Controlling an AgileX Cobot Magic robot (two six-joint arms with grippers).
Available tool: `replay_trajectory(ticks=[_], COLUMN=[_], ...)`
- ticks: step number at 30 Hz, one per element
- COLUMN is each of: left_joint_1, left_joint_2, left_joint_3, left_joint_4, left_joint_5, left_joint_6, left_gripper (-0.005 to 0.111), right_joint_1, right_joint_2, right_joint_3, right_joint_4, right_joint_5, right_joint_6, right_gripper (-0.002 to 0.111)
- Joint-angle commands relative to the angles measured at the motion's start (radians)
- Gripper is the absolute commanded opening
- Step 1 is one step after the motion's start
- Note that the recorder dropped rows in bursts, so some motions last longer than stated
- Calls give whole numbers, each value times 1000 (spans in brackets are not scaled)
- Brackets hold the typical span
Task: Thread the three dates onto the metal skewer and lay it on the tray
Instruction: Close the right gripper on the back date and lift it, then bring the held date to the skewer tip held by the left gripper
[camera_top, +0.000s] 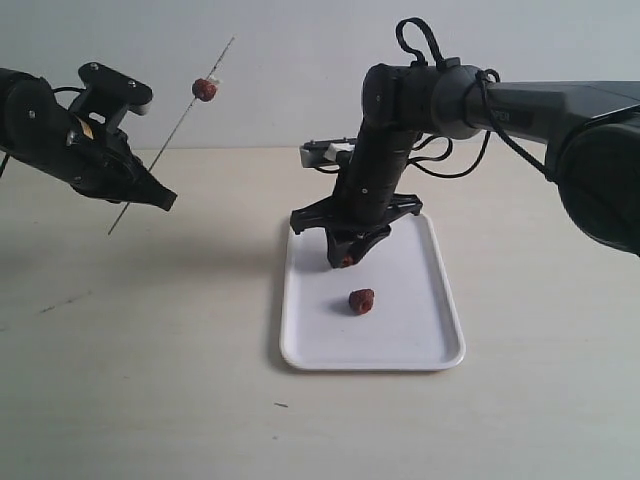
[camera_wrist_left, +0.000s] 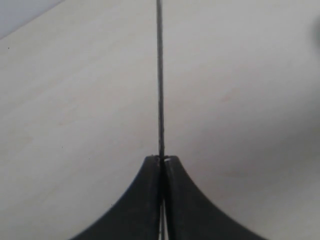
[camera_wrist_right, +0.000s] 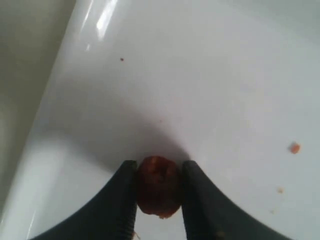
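Note:
My left gripper (camera_top: 165, 199) is shut on the thin metal skewer (camera_top: 172, 136), holding it tilted up in the air at the left; the rod (camera_wrist_left: 160, 75) runs straight out from the closed fingertips. One red-brown date (camera_top: 204, 89) sits threaded high on the skewer. My right gripper (camera_top: 345, 260) hangs just above the white tray (camera_top: 420, 350), shut on a second date (camera_wrist_right: 158, 185) pinched between both fingers. A third date (camera_top: 361, 301) lies loose on the tray, nearer the front.
A small dark speck (camera_top: 281, 405) lies on the beige table in front of the tray. Orange crumbs (camera_wrist_right: 295, 147) dot the tray floor. The right arm's cables (camera_top: 455, 160) loop behind the tray.

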Motion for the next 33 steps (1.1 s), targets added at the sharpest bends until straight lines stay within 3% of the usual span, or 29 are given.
replay_trajectory(ticks=[1,13,26,33], left_joint_1=[-4,-16,-202,-216], left_joint_2=[0,0,0,10], left_joint_3=[-7,-7,-7,-7], left_joint_4=[-11,-24,-45,-147], left_joint_5=[-11,39,107,185], left_joint_6=[-2,8,105,105], left_gripper=[0,0,0,0], right_joint_1=[-3,-94,-216,-251], right_joint_2=[1,-58,-71,-71], right_joint_3=[-2,-2,-2,-2], right_joint_4=[7,-6,179,272], right_joint_5=[-31,-146,-450,-510], right_joint_6=[-8,73,92,72], right_gripper=[27,27,27,27])
